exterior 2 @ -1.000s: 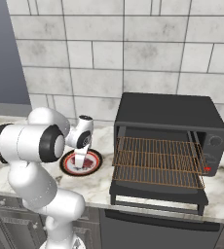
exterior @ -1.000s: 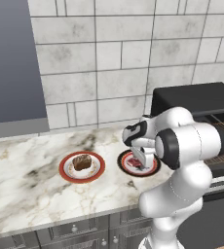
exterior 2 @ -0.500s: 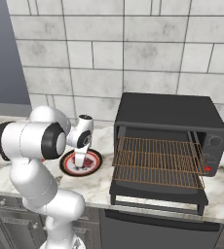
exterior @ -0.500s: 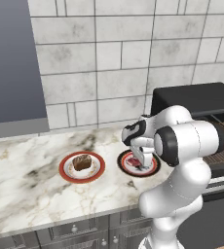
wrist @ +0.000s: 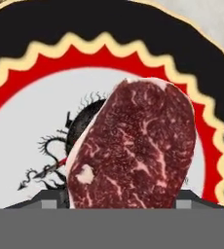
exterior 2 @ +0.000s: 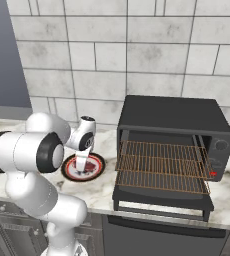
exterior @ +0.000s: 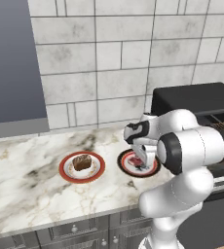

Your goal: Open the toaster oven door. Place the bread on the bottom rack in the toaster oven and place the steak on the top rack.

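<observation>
The steak, a red marbled slab, lies on a plate with a black and red rim. My gripper is down over it, and a dark fingertip presses each side of the meat. From the base I see the gripper pointing down at that plate. The bread, a brown chunk, sits on a second red-rimmed plate to the left. The toaster oven stands with its door dropped open, the top rack above the bottom rack.
Both plates rest on a marble counter in front of a tiled wall. The open oven door sticks out over the counter's front edge to the right of the steak plate. Dark cabinet fronts run below.
The jaws have drawn inward against the steak's sides. The arm has stayed over the steak plate, and the bread and the oven are as before.
</observation>
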Controlling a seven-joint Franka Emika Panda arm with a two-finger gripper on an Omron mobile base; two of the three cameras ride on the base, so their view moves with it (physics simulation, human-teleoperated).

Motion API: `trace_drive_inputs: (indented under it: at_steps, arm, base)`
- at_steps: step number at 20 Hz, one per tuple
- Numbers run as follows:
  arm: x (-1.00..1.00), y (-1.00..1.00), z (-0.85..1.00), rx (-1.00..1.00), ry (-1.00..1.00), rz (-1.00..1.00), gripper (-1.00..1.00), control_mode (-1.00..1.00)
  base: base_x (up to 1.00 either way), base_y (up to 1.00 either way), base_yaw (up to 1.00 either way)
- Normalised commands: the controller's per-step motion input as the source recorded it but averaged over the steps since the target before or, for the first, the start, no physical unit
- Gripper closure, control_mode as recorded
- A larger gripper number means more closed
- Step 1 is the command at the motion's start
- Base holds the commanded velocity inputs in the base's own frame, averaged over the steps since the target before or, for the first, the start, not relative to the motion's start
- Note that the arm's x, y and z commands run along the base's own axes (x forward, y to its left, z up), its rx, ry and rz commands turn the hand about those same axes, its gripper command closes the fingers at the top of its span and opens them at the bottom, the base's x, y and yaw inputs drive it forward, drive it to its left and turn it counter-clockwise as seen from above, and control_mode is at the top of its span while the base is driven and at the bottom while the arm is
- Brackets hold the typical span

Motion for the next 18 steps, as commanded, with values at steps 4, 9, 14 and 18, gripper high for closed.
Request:
trace_drive_inputs:
  at_steps: [4,9,14,18]
  arm:
    - [-0.24,-0.03,0.49,0.0,0.13,0.0,1.0,-1.0]
    - [-0.3,-0.14,0.56,0.01,0.03,0.0,1.0,-1.0]
    - [-0.54,-0.32,0.47,0.09,0.0,0.0,1.0,-1.0]
    - [-0.55,-0.34,0.49,0.06,-0.02,0.0,1.0,-1.0]
  base:
    - [0.0,0.0,0.0]
    - [0.0,0.0,0.0]
    - [0.0,0.0,0.0]
    - [0.0,0.0,0.0]
